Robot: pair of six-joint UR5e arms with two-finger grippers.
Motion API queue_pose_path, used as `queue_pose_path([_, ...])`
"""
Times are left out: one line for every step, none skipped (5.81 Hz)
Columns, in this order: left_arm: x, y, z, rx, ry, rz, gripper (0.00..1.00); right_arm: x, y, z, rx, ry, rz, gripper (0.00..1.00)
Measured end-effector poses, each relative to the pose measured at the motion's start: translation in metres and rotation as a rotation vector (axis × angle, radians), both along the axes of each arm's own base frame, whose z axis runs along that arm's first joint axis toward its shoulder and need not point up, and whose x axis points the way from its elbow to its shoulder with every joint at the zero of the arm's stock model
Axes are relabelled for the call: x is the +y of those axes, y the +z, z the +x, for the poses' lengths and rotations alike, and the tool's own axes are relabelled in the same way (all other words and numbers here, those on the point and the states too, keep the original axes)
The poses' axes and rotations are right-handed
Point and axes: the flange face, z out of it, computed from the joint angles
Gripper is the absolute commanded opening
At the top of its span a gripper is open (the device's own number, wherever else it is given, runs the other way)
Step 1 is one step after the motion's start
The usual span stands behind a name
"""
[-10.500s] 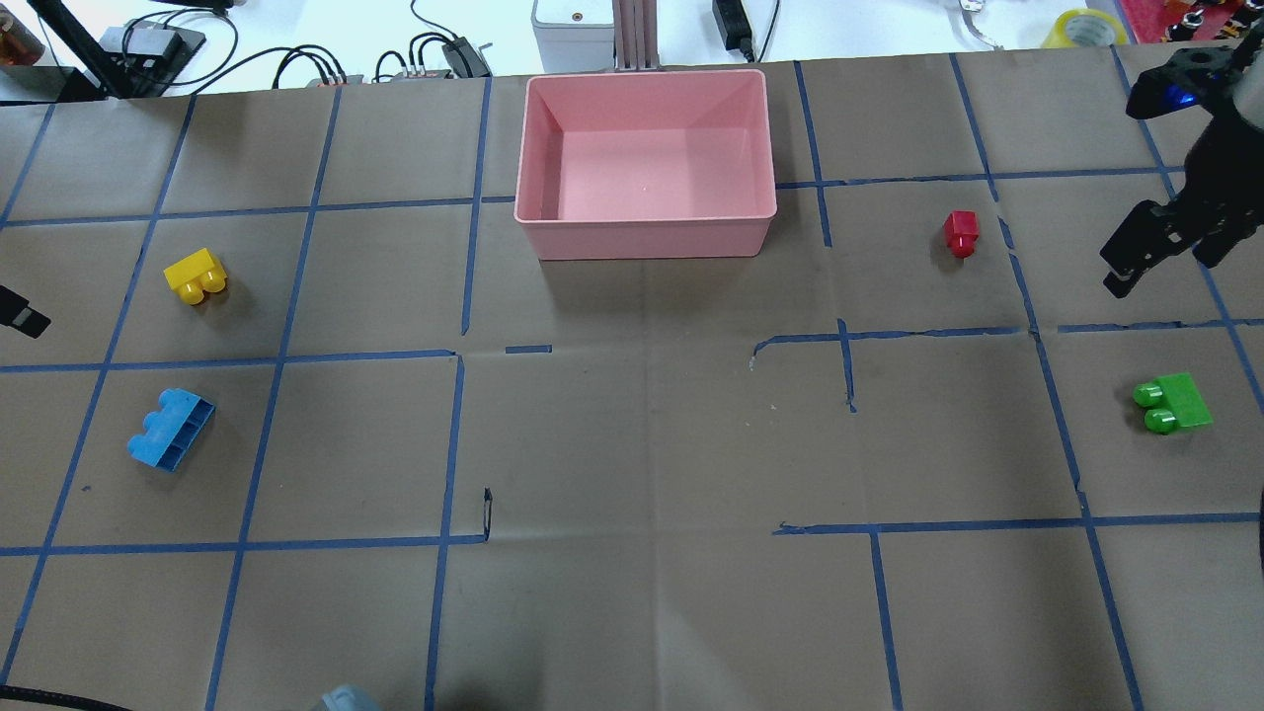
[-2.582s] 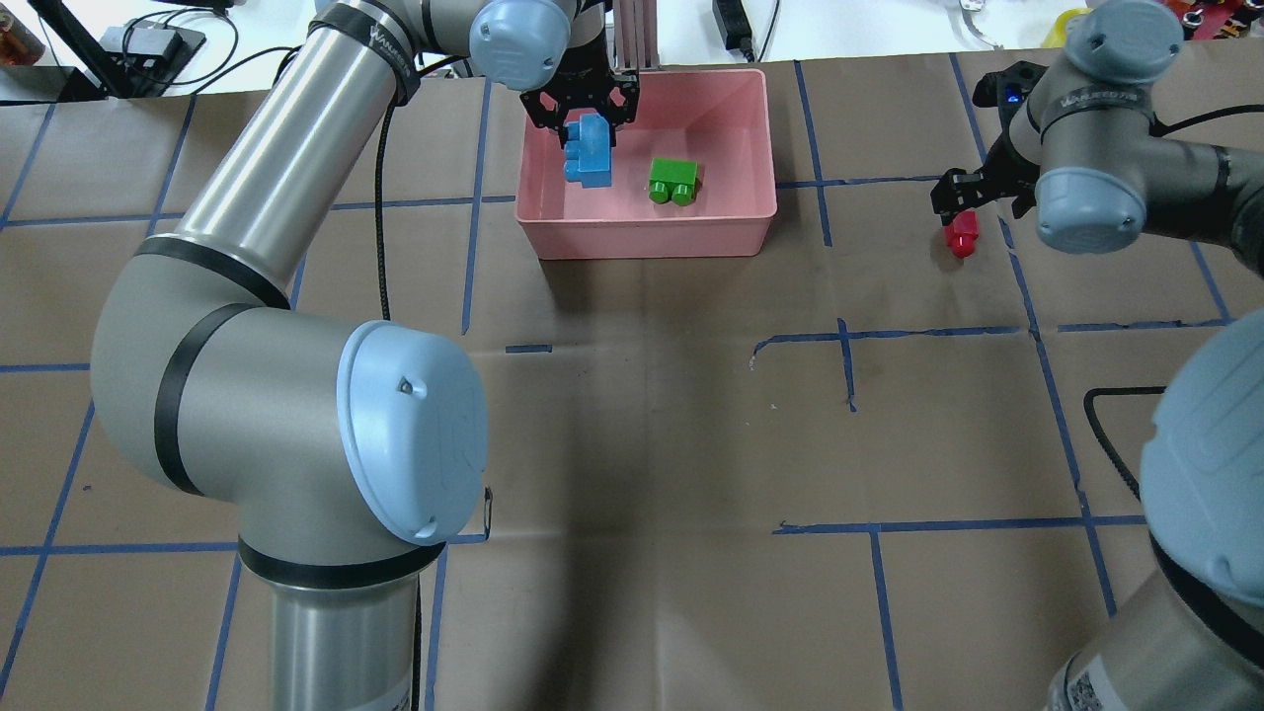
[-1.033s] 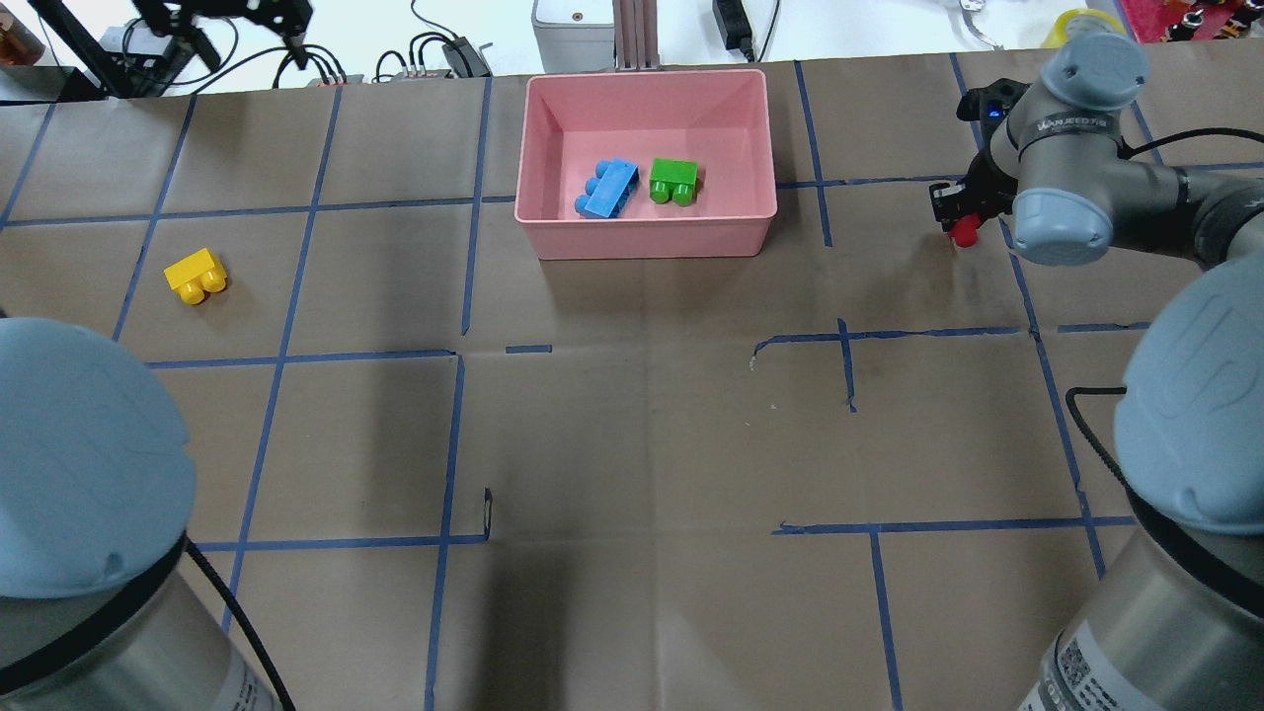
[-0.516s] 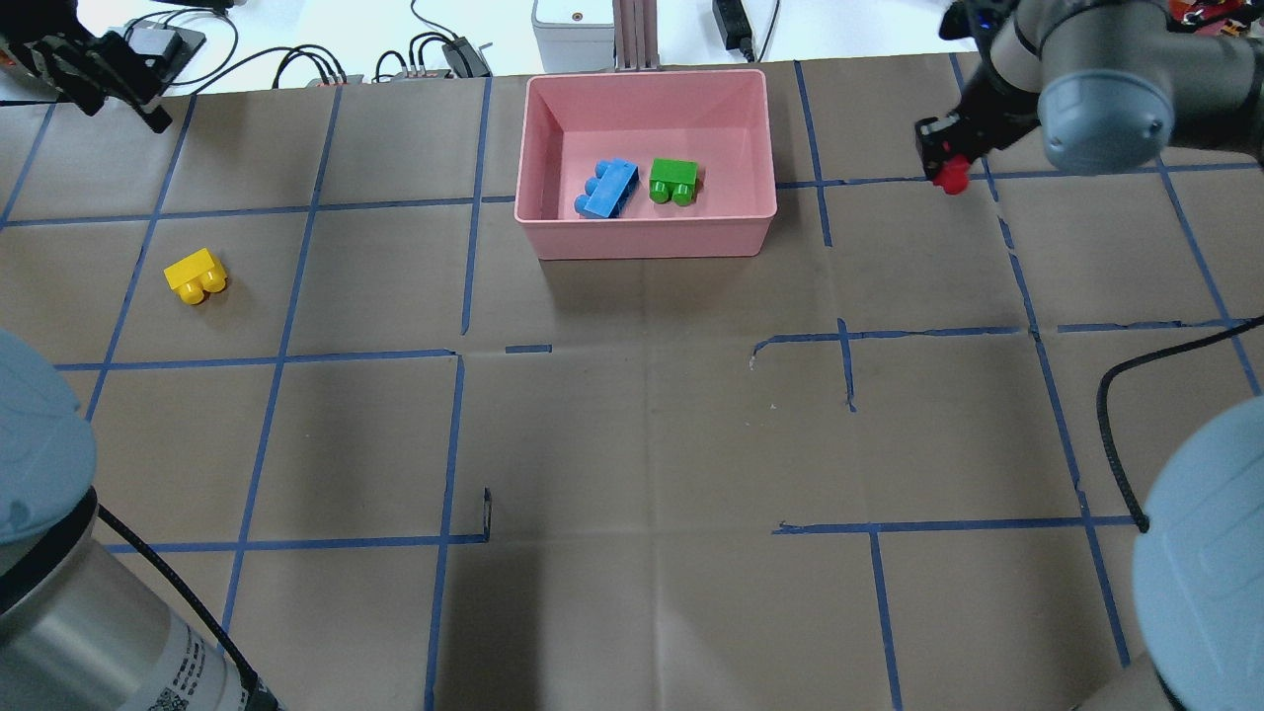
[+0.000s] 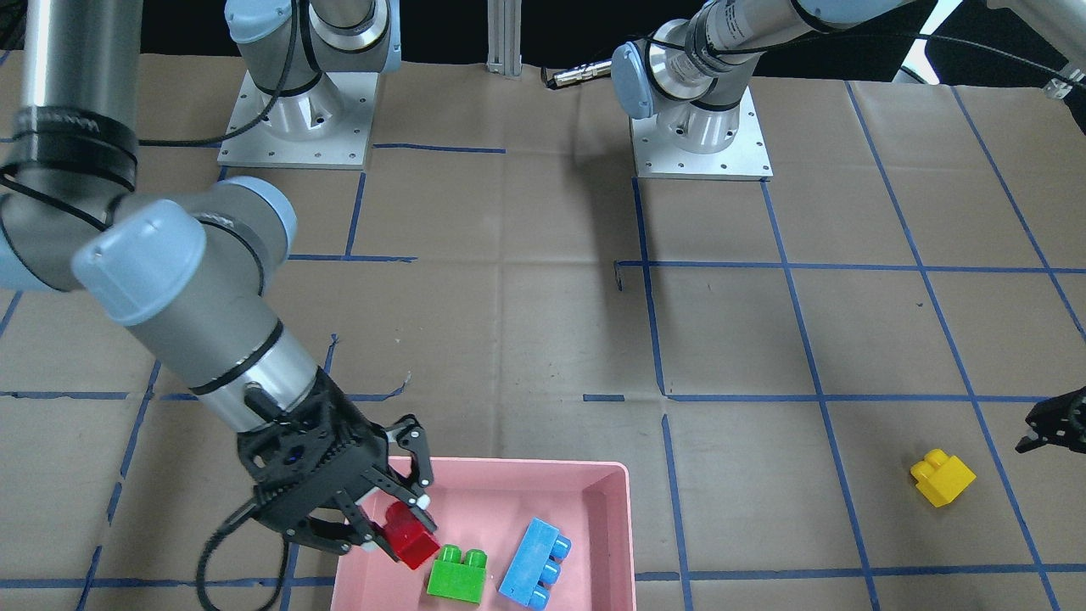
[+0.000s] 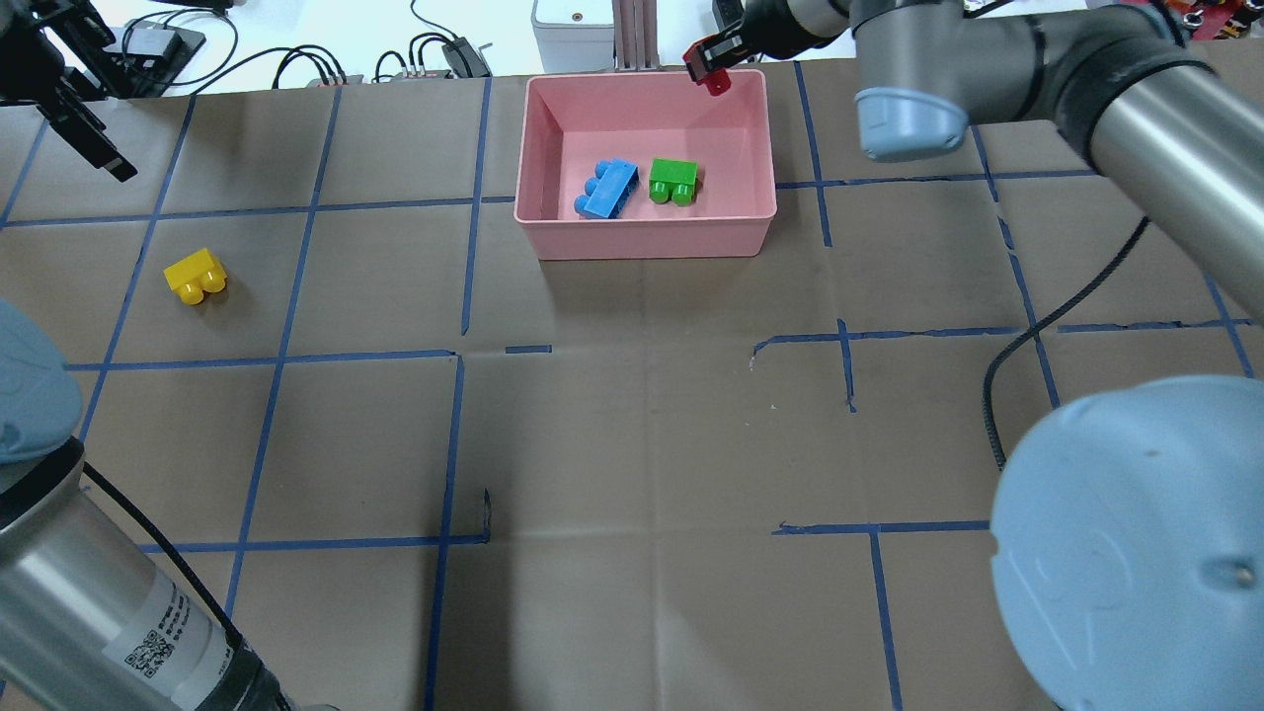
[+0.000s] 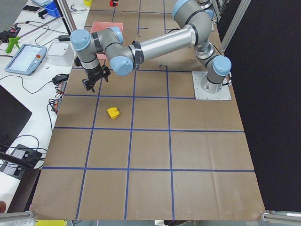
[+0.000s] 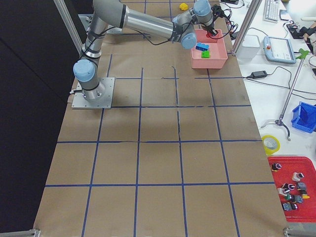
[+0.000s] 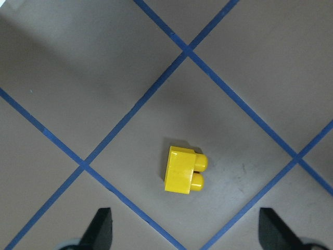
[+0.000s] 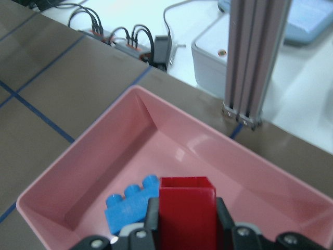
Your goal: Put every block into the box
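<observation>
Shows, toward the left edge of the desk and nearer the far edge than the near edge, the yellow block (image 6: pixel 196 276) lying on its side on the brown paper, touched by nothing. Just past it toward the far left corner, finds the left gripper (image 9: pixel 184 224) hanging above the desk, jaws spread wide and holding nothing, with the yellow block visible below in the wrist view. Farther on, at the middle of the far edge, has the pink box (image 6: pixel 647 240) sitting flat. Inside it, on the floor, holds two blocks lying side by side: the light-blue block (image 6: pixel 606 189) to the left, set at a slant, and the green block (image 6: pixel 673 182) to its right, close but not clearly touching. Above the right half of the box, raised clear of its floor, carries the right gripper (image 5: pixel 399 530), jaws clamped on the red block (image 5: pixel 410 536), pinched by two opposite sides. Reaches there with the right arm stretched across from the desk's right side.
</observation>
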Motion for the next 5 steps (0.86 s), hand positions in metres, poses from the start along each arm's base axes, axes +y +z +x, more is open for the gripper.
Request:
queue_pose_path([0.000, -0.040, 0.001, 0.002, -0.008, 0.000, 0.99, -0.010, -0.027, 0.028, -0.030, 0.049, -0.086, 0.98])
queue_pose_path([0.007, -0.078, -0.002, 0.004, -0.009, -0.004, 0.99, -0.016, -0.043, 0.046, -0.036, 0.073, -0.108, 1.00])
queue_pose_path([0.018, -0.109, -0.006, 0.007, -0.006, -0.008, 0.99, -0.016, -0.053, 0.056, -0.031, 0.082, -0.095, 1.00])
queue_pose_path([0.031, -0.132, -0.003, 0.016, 0.006, -0.001, 0.99, -0.015, -0.058, 0.060, -0.025, 0.087, -0.071, 1.00])
queue_pose_path([0.042, -0.147, 0.005, 0.033, 0.018, 0.009, 0.99, -0.013, -0.058, 0.058, -0.010, 0.081, -0.018, 1.00])
